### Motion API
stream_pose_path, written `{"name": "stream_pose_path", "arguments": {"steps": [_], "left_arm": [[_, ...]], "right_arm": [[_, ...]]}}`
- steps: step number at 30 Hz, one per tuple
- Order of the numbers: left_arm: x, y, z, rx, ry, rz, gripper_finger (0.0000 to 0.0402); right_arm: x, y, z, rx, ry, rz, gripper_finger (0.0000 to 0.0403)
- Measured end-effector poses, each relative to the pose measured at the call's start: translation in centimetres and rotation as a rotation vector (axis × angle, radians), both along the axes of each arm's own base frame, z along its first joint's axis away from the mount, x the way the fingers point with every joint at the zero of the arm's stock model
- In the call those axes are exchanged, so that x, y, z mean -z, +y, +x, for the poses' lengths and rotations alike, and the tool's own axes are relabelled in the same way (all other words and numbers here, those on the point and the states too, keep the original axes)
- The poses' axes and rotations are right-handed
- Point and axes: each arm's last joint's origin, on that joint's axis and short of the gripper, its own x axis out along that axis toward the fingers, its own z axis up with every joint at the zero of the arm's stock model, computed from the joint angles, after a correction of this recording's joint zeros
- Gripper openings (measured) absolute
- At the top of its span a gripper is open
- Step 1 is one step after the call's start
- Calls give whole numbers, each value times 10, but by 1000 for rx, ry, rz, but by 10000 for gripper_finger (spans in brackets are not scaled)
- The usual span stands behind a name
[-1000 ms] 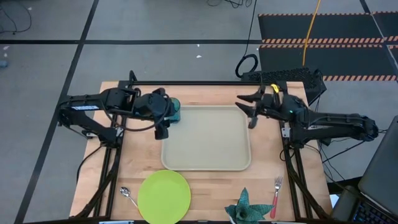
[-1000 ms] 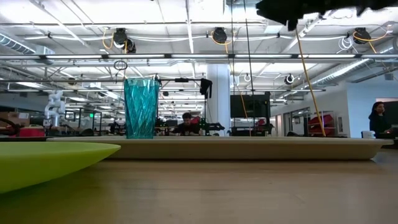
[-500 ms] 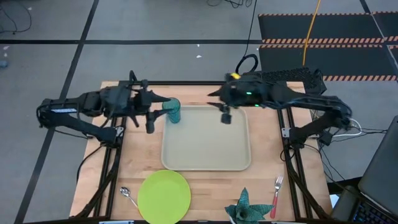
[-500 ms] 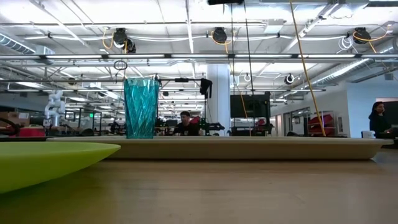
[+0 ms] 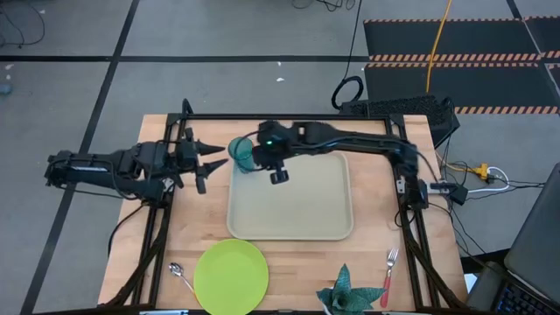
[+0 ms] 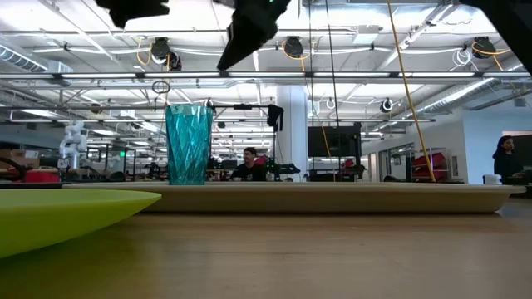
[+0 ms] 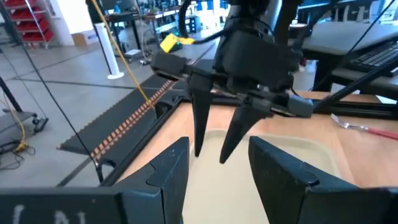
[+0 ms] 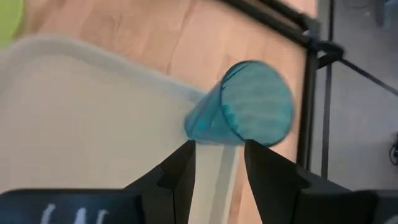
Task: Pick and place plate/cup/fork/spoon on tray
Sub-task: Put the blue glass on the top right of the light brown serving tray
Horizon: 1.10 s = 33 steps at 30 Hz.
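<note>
The teal cup (image 5: 241,153) stands upright on its base at the far left corner of the beige tray (image 5: 293,219); it also shows in the low view (image 6: 189,143) and the right wrist view (image 8: 249,106). My right gripper (image 5: 269,166) hangs open above the tray, just right of the cup, fingers pointing down. My left gripper (image 5: 206,166) is open and empty left of the cup, off the tray. The lime-green plate (image 5: 231,275), the spoon (image 5: 179,276) and the fork (image 5: 388,276) lie on the table near the front edge.
A spiky teal-green leafy object (image 5: 343,293) sits at the front edge between plate and fork. In the left wrist view the right gripper's fingers (image 7: 202,124) hang close in front of my left gripper. Bare wood lies between tray and plate.
My right arm has swung from the table's right side across the tray's far edge toward the left, ending beside the cup with its fingers pointing down. My left gripper has drawn back from the cup toward the left edge. The cup has stayed upright at the tray's corner.
</note>
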Motion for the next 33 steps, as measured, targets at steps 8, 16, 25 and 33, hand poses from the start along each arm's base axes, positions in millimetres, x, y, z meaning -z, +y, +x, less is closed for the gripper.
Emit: {"name": "stream_pose_path", "arguments": {"steps": [8,16,25,33], "left_arm": [[18,2,-21,-20,-22,0,170],[30,3,-30,-55,-26,20,170],[46,9,-35,-275,99,13,170],[46,11,-35,-288,97,5,170]], "right_arm": [[29,-2,19,-88,61,-65,130],[23,-4,28,-113,-45,-114,130],[31,-15,31,-89,-38,-91,130],[46,-20,38,-75,-28,-36,130]]}}
